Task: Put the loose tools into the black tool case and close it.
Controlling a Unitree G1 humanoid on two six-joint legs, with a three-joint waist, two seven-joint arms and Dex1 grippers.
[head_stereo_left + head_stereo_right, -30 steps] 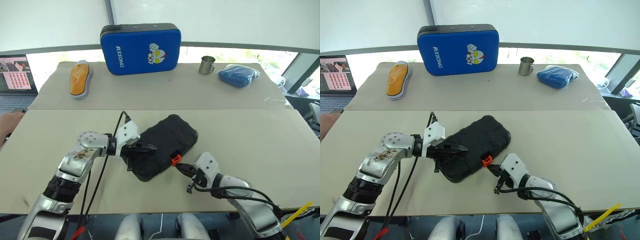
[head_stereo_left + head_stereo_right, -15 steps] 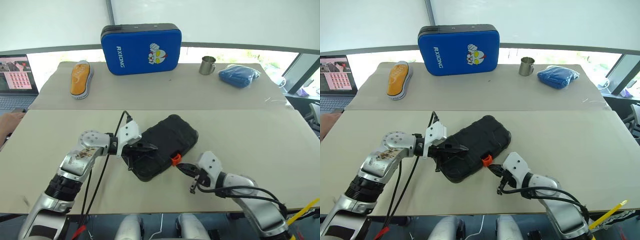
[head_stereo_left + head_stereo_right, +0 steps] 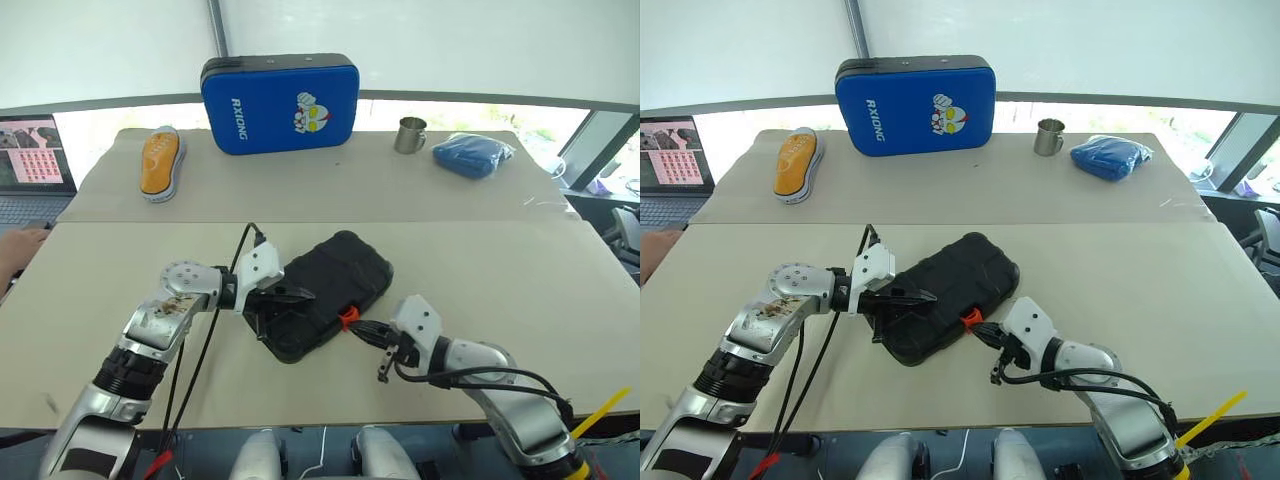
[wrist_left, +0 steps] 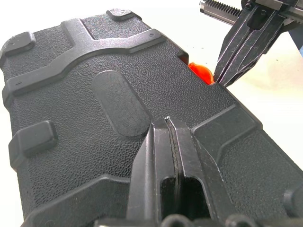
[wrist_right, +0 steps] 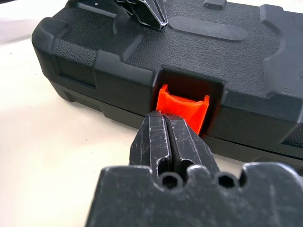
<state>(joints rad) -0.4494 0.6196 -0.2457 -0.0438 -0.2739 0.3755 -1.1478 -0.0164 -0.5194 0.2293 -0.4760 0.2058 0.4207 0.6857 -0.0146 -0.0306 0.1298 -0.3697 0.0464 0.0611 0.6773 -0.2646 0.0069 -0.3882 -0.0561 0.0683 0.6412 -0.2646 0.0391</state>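
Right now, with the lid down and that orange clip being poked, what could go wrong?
The right end effector, shut, touches the latch only with its narrow tips; they could slip off and leave it unfastened. The left end effector, shut, rests on the lid of the case; if it slides, the case might skid on the smooth table. The case sits skewed, so a sideways push could turn it rather than snap the latch.
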